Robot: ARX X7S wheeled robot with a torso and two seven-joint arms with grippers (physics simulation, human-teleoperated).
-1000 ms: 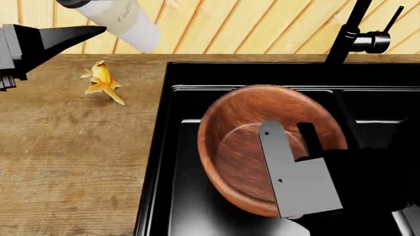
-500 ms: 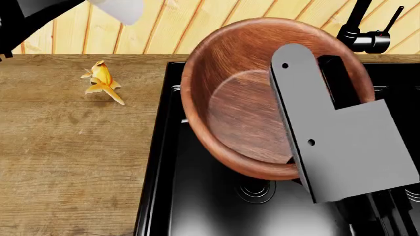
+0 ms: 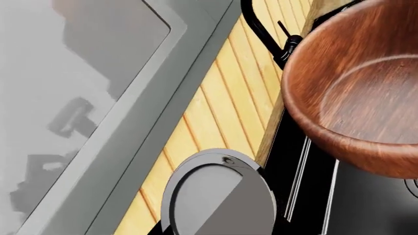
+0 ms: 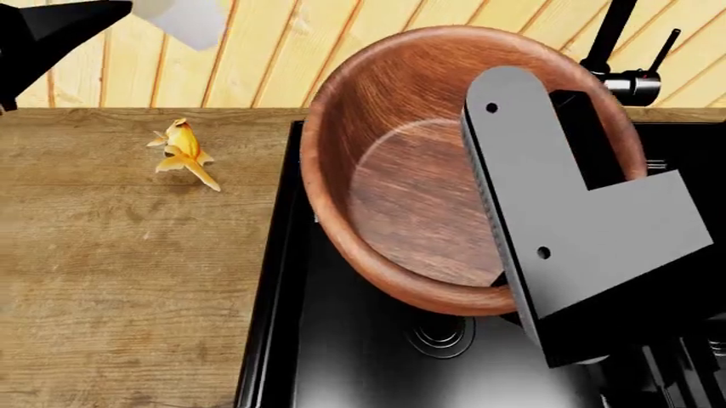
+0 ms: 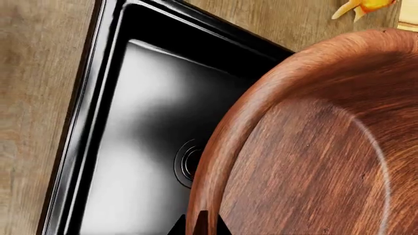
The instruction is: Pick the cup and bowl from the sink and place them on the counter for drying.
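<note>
The large reddish-brown wooden bowl (image 4: pixel 454 161) hangs tilted above the black sink (image 4: pixel 340 357), its thick rim pinched by the right fingers (image 5: pixel 201 226) (rigid, bulky, likely to swing).

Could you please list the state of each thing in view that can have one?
bowl: lifted above the basin, tilted, empty, held by the right claw.
cup: raised over the counter, lid on, held by the left claw.
sink: empty, drain uncovered.
faucet: no water running.
</note>
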